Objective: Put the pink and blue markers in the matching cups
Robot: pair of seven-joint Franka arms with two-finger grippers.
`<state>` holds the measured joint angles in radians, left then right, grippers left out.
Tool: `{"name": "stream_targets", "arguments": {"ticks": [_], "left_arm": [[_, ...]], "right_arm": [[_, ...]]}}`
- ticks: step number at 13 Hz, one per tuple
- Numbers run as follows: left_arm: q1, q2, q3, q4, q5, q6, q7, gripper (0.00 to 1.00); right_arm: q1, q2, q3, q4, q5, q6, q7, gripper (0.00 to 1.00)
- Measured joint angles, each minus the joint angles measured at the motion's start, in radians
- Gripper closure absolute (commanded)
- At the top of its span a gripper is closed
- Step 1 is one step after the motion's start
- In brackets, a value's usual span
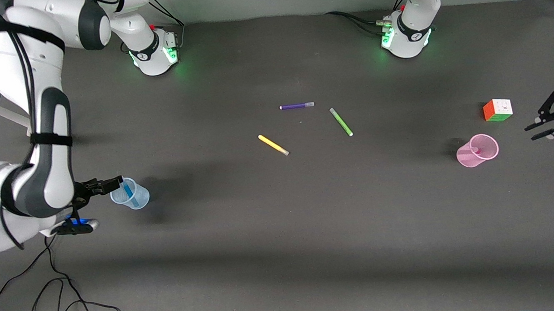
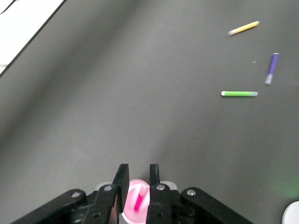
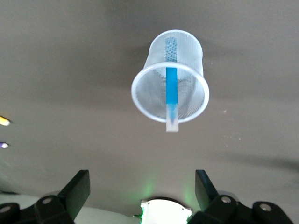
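The blue marker (image 3: 171,91) stands inside the blue cup (image 1: 130,193) at the right arm's end of the worktop (image 1: 280,230), its greyish cap leaning on and poking past the rim. The pink marker (image 1: 474,149) sits inside the pink cup (image 1: 477,150) at the left arm's end. Both placements look done, so the step in hand is judged to be backing both arms clear. The right pincer (image 3: 142,189) hangs just above that cup with its fingers spread wide and nothing between them. It should rise straight up before swinging toward its base, since a sideways move could catch the jutting cap and tip the light cup. The left pincer (image 1: 550,121) is over the worktop's edge, past the pink cup and near the colour cube (image 1: 497,110); its fingers stand parted and hold nothing. It is already apart from its cup, and should pull back without sweeping over the cube. The purple marker (image 1: 296,106), green marker (image 1: 341,122) and yellow marker (image 1: 273,145) lie mid-worktop, well apart from both cups, and should be left alone.
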<state>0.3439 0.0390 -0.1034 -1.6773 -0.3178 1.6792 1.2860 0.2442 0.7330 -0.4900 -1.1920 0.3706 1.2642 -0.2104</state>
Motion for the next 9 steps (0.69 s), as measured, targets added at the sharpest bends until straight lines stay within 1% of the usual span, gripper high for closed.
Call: {"name": "stream_targets", "arguments": {"ticks": [2,4,6,9], "left_arm": [[-0.115,-0.07,-0.004,0.003,0.116,-0.022,-0.249,0.74],[-0.212,-0.11,-0.028,0.002,0.208,-0.033,-0.481,0.71],[-0.251,-0.119,-0.093,0.002,0.258,-0.038,-0.667,0.71],[-0.258,-0.117,-0.186,-0.002,0.295,-0.038,-0.918,0.69]], "right_arm": [[0.023,-0.061,-0.018,-0.001,-0.003,0.0,0.083,0.0],[0.058,-0.132,-0.033,-0.018,-0.026,0.016,0.16,0.0],[0.127,-0.219,-0.065,-0.088,-0.058,0.082,0.216,0.0],[0.251,-0.359,-0.129,-0.251,-0.116,0.217,0.245,0.0]]}}
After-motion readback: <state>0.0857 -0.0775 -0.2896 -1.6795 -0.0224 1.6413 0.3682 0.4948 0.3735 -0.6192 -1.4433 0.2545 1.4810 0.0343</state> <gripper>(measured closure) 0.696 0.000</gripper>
